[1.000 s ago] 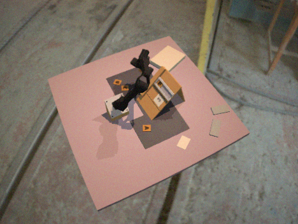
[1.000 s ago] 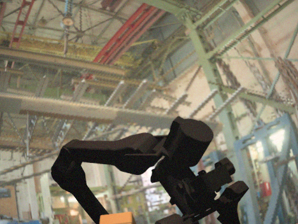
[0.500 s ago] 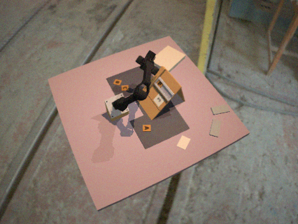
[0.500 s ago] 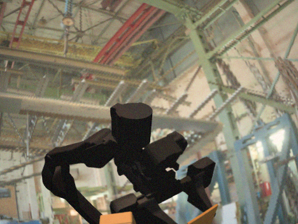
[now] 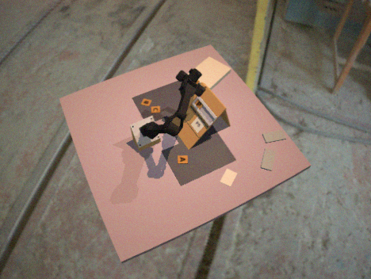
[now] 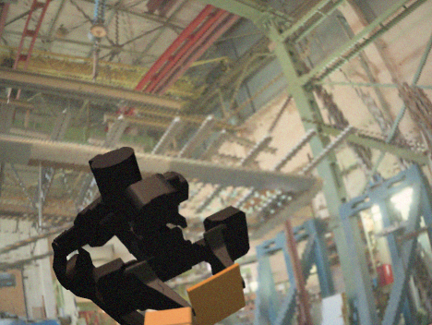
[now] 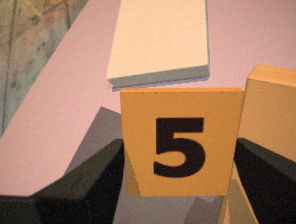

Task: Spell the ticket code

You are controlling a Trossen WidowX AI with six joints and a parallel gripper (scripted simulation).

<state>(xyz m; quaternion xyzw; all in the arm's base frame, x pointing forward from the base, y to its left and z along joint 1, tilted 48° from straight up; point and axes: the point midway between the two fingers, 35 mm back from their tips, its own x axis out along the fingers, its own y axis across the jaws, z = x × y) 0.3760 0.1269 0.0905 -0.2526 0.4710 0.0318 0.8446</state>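
Evidently, one orange tile (image 5: 199, 105) sits inside the letter rail (image 5: 206, 112).

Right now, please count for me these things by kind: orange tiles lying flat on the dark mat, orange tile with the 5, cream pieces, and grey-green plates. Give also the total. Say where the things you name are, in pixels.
Flat orange tiles (image 5: 146, 102) on the dark mat (image 5: 206, 166): 3
Orange tile with the 5 (image 6: 217, 295) (image 7: 215, 107): 1
Cream pieces (image 5: 214, 71) (image 7: 157, 40): 2
Grey-green plates (image 5: 268, 159): 2
Total: 8
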